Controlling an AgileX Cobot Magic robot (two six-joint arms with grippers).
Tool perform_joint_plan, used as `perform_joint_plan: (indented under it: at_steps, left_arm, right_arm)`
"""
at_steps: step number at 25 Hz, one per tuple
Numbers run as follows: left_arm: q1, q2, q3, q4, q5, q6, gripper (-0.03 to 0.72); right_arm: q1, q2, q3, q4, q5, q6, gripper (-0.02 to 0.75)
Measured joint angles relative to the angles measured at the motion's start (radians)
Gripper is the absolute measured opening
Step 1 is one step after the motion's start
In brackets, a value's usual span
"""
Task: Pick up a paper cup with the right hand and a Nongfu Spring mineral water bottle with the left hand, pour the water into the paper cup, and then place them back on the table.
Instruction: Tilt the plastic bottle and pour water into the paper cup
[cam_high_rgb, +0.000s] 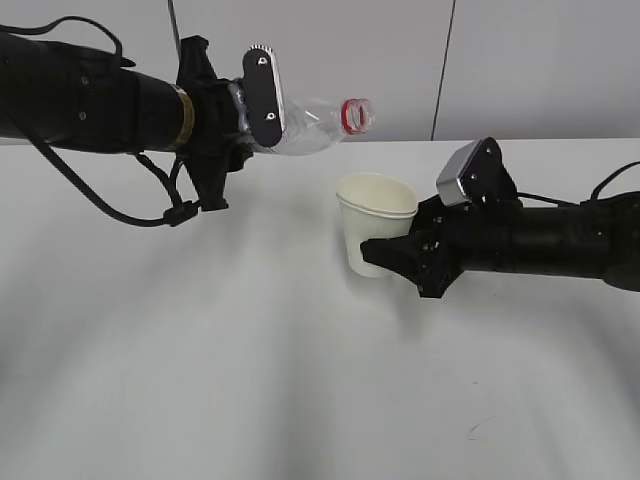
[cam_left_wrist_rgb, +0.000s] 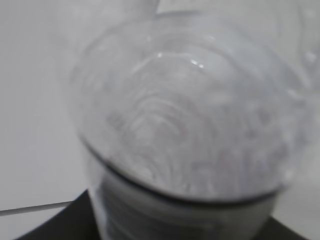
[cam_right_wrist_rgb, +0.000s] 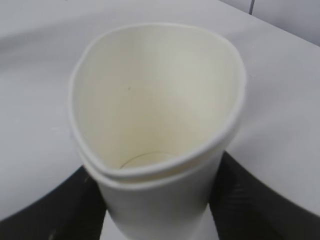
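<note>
My left gripper (cam_high_rgb: 262, 110) is shut on the clear mineral water bottle (cam_high_rgb: 310, 122) and holds it nearly level in the air, its red-ringed open mouth (cam_high_rgb: 357, 115) pointing right, above and left of the paper cup. In the left wrist view the blurred bottle (cam_left_wrist_rgb: 190, 125) fills the frame. My right gripper (cam_high_rgb: 385, 255) is shut on the off-white paper cup (cam_high_rgb: 372, 215), squeezing its rim oval, tilted slightly, just above the white table (cam_high_rgb: 250, 360). The right wrist view looks into the cup (cam_right_wrist_rgb: 155, 115), black fingers (cam_right_wrist_rgb: 250, 200) at both sides. No water stream shows.
The white tabletop stretches out in front of and between both arms, with a faint scuff mark (cam_high_rgb: 478, 428) near the front right. A grey wall with a vertical seam (cam_high_rgb: 440, 70) stands behind the table.
</note>
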Motion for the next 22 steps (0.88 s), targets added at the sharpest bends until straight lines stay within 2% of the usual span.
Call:
perform_joint_plan:
  at_steps: [12,22]
  left_arm:
    - [0.0,0.0,0.0,0.193,0.033,0.001,0.308]
    - [0.0,0.0,0.0,0.284,0.031,0.001,0.308]
  right_arm:
    - [0.0,0.0,-0.021,-0.06,0.0,0.048,0.431]
    - [0.0,0.0,-0.021,-0.137,0.0,0.088,0.431]
